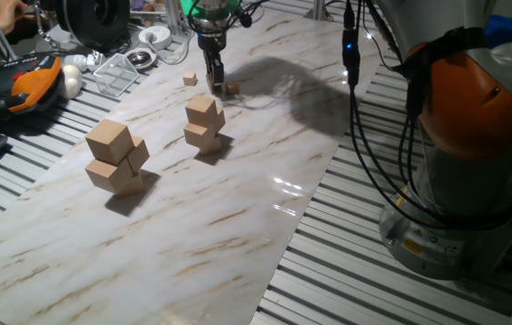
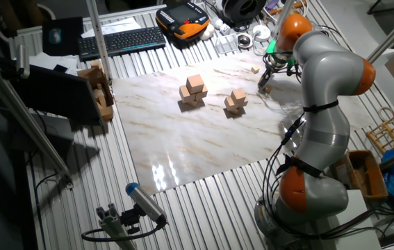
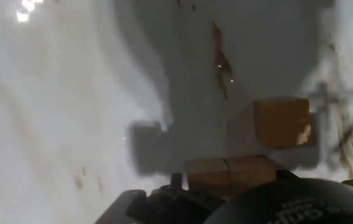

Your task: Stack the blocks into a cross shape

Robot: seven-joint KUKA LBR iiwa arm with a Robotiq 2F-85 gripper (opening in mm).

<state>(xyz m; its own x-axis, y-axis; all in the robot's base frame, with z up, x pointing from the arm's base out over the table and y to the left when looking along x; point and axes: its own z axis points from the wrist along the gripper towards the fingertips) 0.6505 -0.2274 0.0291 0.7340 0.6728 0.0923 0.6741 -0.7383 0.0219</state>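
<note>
My gripper [image 1: 217, 87] is low over the marble board [image 1: 237, 208] at its far end, fingers pointing down and well apart. One tiny tan block [image 1: 231, 88] sits just right of the fingertips; it also shows in the hand view [image 3: 282, 121]. Two more tiny blocks [image 3: 229, 173] lie side by side right at my fingertips, partly hidden by the hand. Whether the fingers grip one of them does not show. Another tiny block [image 1: 190, 79] lies alone to the left. In the other fixed view the gripper [image 2: 264, 83] stands near the lone block [image 2: 255, 69].
A stack of medium tan cubes [image 1: 204, 124] stands mid-board, and a stack of large tan cubes [image 1: 116, 158] nearer the front left. Clutter, a clear tray [image 1: 116, 72] and an orange pendant [image 1: 30, 81] lie beyond the board's left edge. The robot base [image 1: 463, 153] is on the right.
</note>
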